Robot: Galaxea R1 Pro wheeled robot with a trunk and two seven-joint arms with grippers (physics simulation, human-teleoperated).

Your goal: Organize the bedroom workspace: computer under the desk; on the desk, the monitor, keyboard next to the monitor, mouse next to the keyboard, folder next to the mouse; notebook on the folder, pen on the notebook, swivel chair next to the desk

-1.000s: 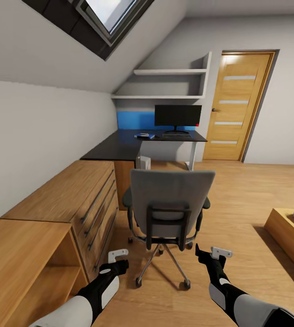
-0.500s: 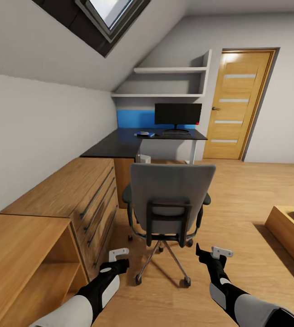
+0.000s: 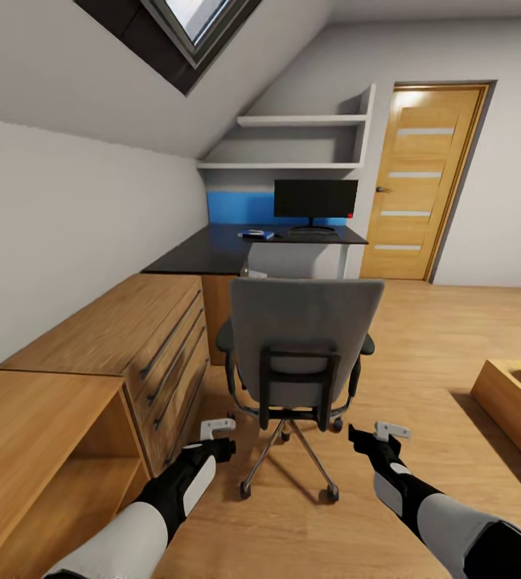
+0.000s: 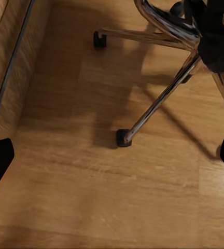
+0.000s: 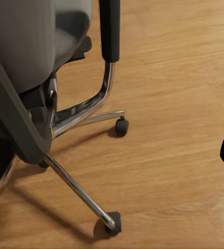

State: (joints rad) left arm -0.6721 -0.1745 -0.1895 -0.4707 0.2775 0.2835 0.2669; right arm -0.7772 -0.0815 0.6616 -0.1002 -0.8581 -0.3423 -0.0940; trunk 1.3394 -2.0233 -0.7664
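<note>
Left gripper (image 3: 216, 438) wide open, empty, right gripper (image 3: 371, 441) unclear

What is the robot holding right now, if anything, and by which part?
Nothing is held. The left gripper and right gripper hang over bare floor behind the swivel chair, both open and clear of its back and base.

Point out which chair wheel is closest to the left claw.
The front-left wheel of the swivel chair, closest to the wooden drawers. It sits just ahead of the left claw; the others lie farther right or behind.
</note>
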